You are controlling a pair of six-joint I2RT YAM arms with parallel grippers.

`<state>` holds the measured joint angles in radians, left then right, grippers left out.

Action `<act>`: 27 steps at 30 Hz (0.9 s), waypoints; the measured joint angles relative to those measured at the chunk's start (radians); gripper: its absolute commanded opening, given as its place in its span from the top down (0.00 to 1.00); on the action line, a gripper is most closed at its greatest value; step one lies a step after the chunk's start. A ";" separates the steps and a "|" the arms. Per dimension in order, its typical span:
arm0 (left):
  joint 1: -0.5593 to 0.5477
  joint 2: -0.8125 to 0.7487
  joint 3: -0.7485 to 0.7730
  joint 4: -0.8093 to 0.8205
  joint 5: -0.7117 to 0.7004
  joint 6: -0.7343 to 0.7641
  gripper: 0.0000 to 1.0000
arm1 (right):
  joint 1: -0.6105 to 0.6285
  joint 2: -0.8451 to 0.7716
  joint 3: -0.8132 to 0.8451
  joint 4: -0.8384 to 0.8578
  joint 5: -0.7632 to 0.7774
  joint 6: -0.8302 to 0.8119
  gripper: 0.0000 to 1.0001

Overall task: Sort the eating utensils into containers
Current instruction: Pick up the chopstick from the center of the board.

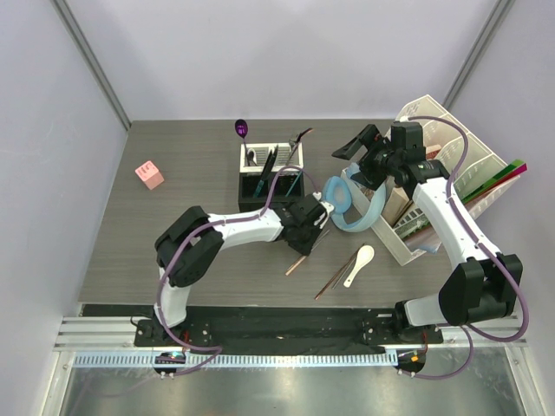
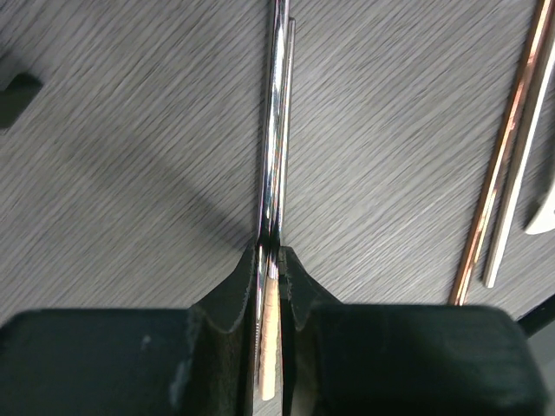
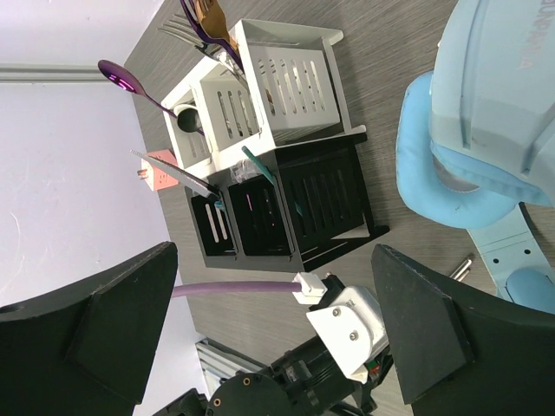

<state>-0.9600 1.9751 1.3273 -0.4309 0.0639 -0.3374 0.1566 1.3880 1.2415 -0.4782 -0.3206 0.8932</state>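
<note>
Gleaming slim silvery utensil (image 2: 276, 130), clamped in left hand (image 2: 270, 260)

Caddy (image 1: 251, 196): black and white square compartments, upright, mid-table.
Purple spoon (image 1: 242, 130): standing in a rear compartment.
White soup spoon (image 1: 358, 264): flat on table, beside chopsticks (image 1: 334, 277).
Slim metal piece (image 2: 276, 130): pinched by left gripper (image 2: 270, 260).

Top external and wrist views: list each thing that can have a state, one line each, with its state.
left tool, shut on the slim metal utensil
right tool, open, empty
caddy, upright, partly filled
purple spoon, standing in the caddy, bowl up
white soup spoon, lying on the table
chopsticks, lying on the table
</note>
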 measured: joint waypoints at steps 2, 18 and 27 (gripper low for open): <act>0.000 -0.004 0.002 -0.020 -0.011 0.002 1.00 | 0.000 0.000 0.000 0.000 0.000 0.000 0.01; 0.013 -0.107 -0.079 -0.188 -0.064 0.021 1.00 | 0.000 0.002 0.000 0.027 -0.002 0.002 0.00; 0.027 -0.182 -0.097 -0.215 -0.064 0.035 1.00 | 0.000 0.020 0.000 0.037 -0.008 0.003 0.00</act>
<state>-0.9333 1.7935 1.2301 -0.6456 0.0002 -0.3027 0.1566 1.4082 1.2419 -0.4408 -0.3283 0.8963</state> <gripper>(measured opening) 0.007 0.996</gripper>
